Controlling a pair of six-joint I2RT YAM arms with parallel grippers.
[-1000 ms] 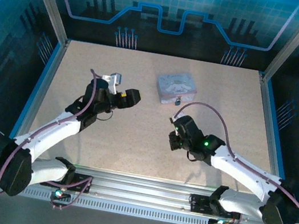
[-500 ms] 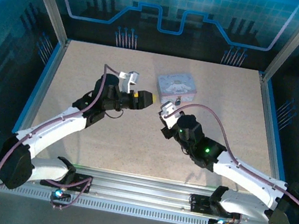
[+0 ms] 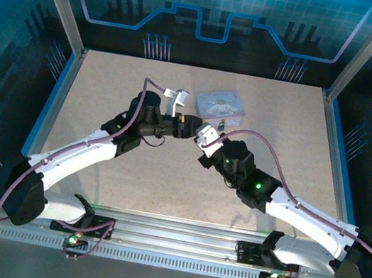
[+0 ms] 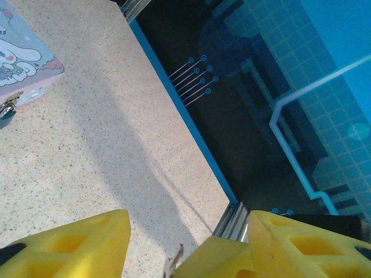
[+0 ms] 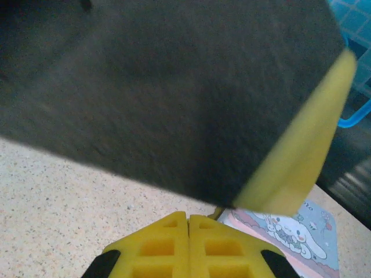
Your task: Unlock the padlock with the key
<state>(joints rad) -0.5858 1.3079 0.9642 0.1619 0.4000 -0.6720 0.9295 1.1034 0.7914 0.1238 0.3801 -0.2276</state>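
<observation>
The padlock (image 4: 7, 114) is small and dark and hangs on the front of the lavender cartoon tin (image 4: 23, 61), also the tin (image 3: 219, 105) in the top view with the padlock (image 3: 222, 125) at its near edge. My right gripper (image 5: 189, 219) is shut, its yellow fingertips pressed together. In the left wrist view a thin metal sliver, the key (image 4: 174, 260), pokes out beside those fingertips. My left gripper (image 4: 188, 229) stands open around them, one yellow finger on each side. The two grippers meet tip to tip just left of the tin, left gripper (image 3: 190, 123), right gripper (image 3: 201, 133).
The tin stands at the back middle of the speckled table (image 3: 131, 165). A blue rim and aluminium frame (image 3: 328, 128) bound the table on all sides. The left gripper's dark finger (image 5: 162, 87) covers most of the right wrist view.
Both arms have moved toward the table's middle and met near the tin. The left gripper's jaws have narrowed around the right gripper's tips. The right gripper stayed shut.
</observation>
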